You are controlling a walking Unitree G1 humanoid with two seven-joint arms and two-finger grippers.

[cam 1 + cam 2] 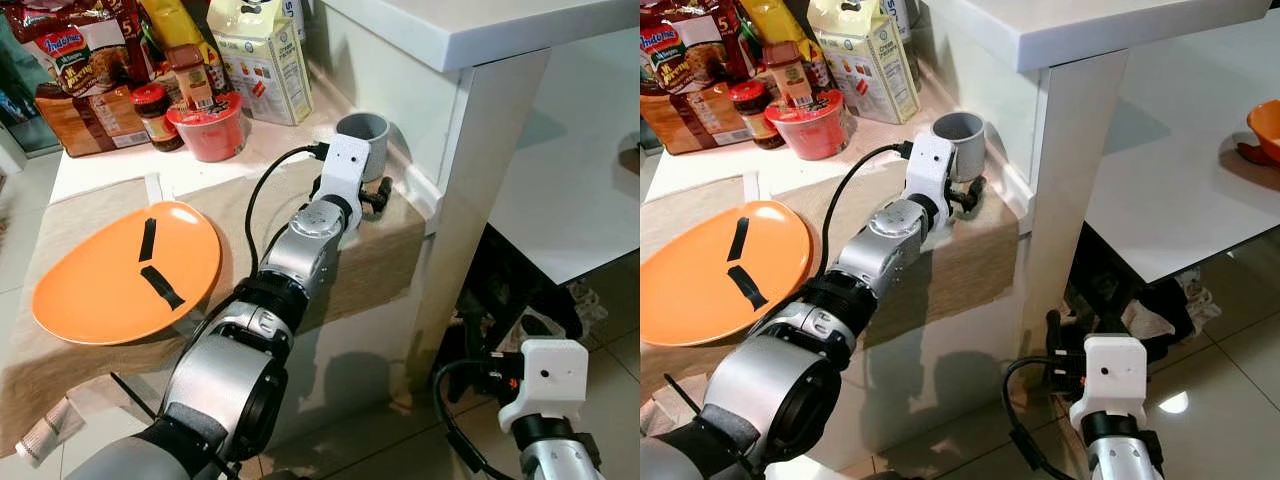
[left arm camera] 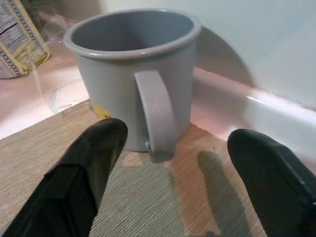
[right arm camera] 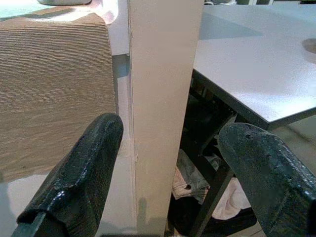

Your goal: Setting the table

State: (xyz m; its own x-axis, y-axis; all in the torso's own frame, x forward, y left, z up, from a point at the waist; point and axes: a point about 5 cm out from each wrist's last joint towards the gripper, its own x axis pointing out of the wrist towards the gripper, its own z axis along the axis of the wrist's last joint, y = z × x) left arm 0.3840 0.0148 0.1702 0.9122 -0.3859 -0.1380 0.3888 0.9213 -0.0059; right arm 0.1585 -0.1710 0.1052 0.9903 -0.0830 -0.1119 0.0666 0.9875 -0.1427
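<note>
— Down by the floor, what was your right gripper (image 3: pixel 168 173) doing?
— It hung low beside the white post (image 3: pixel 163 113), its fingers (image 3: pixel 79 173) spread wide and holding nothing.
— And up on the counter (image 1: pixel 110 170)?
— My left gripper (image 2: pixel 173 182) lay over the beige mat (image 1: pixel 370 260), fingers wide apart, pointed at the grey mug (image 2: pixel 133 74). The mug stood upright at the mat's far edge, close to the wall, its handle facing me between the fingers, untouched.
— Anything else?
— An orange plate (image 1: pixel 190 260) sat on the mat to my left; a red bowl (image 1: pixel 212 135), jars and packets stood farther back.
</note>
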